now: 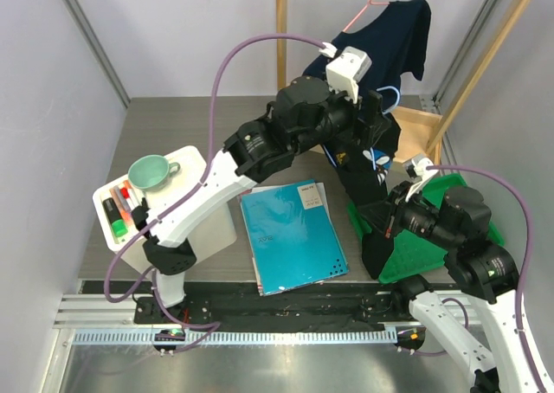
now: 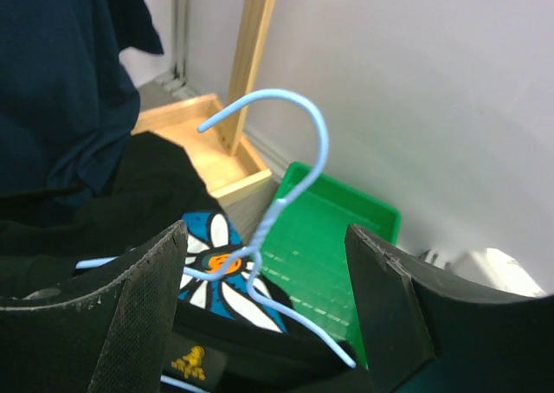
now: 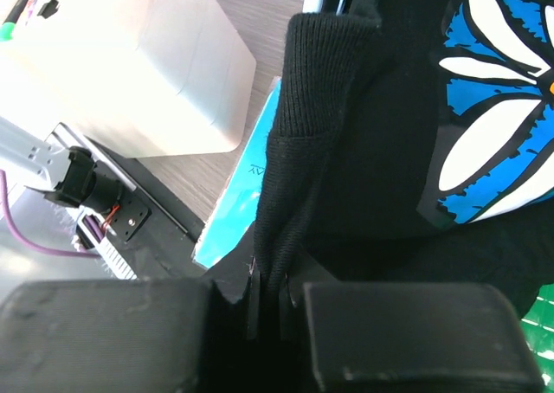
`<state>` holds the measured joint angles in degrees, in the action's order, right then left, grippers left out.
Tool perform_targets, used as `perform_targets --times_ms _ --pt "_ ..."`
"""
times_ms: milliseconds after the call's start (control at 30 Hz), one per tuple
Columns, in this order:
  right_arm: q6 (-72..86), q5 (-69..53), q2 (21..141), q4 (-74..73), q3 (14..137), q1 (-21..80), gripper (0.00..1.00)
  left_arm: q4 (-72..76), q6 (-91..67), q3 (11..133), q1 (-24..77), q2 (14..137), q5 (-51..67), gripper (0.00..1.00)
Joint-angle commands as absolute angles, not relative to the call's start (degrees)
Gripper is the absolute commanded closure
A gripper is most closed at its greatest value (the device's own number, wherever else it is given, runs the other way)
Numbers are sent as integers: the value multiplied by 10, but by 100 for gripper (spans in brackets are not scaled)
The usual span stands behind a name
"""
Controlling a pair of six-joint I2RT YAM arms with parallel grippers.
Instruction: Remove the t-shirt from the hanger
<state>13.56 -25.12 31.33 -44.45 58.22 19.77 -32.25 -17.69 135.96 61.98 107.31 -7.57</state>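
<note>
Presumably to part cloth from wire, the t-shirt (image 1: 359,185) at the frame's centre right is clamped by the right gripper (image 3: 267,299) while the hanger (image 2: 275,209) is straddled by the left gripper (image 2: 267,237), jaws spread

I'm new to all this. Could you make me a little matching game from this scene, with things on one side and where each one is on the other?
1 black t-shirt
2 light blue hanger
3 teal notebook
4 mint cup

A on the white box
B pinched in the shut right gripper
C hook between the open left gripper's fingers
D flat on the table

Pairs: 1-B, 2-C, 3-D, 4-A
</note>
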Motion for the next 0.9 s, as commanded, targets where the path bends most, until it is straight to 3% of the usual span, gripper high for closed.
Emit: perform_targets --times_ms 0,167,233,300,333,367,500,533,600,867 --pt "123 -309 301 -397 592 200 99 -332 -148 1373 615 1094 -65 29" --pt "120 -314 300 -403 597 200 99 -326 -140 1374 614 1109 -58 43" --pt "120 -310 297 -407 599 200 99 -334 -142 1372 614 1114 -59 54" --pt "120 -308 295 -408 600 201 99 -341 -142 1370 614 1114 -64 74" --pt "120 -304 294 -410 599 200 91 -344 -144 1371 614 1114 -75 83" --pt "121 -295 293 -410 601 200 84 -345 -147 1370 614 1109 -90 100" --pt "136 -252 290 -426 599 200 46 -343 -162 1359 617 1079 -198 100" --pt "143 -241 289 -430 599 200 31 -338 -169 1354 619 1071 -222 100" --pt "156 -214 287 -432 598 200 16 -326 -178 1319 622 1036 -269 100" --pt "150 -152 263 -441 591 200 15 -259 -192 1230 624 948 -313 100"
